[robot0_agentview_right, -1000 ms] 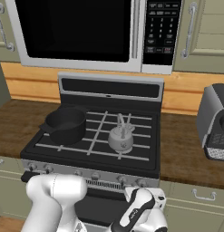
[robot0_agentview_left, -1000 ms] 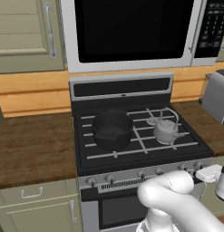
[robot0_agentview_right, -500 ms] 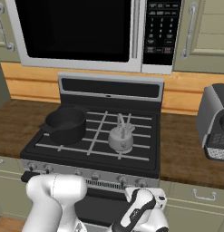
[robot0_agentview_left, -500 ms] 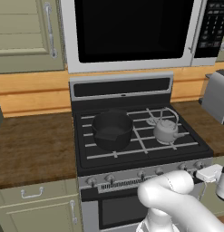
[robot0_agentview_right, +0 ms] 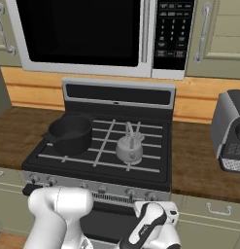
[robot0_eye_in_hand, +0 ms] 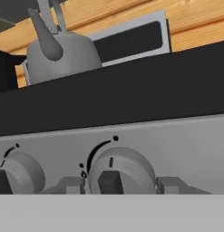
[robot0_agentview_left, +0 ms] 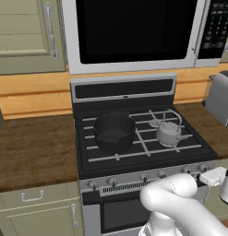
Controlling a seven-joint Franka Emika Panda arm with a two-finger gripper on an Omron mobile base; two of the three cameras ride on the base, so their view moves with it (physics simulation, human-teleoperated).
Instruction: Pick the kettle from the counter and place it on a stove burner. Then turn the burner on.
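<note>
While the kettle stands on the stove's right rear burner, beside the black pot, we see it well above and behind our fingers, its spout pointing up and to the left in the hand view. Our fingers sit low at the stove front, one on each side of a control knob, partly parted and clear of its raised grip bar. The brown bench flanks the stove.

Kettle on stove (seemingly upright)
</note>
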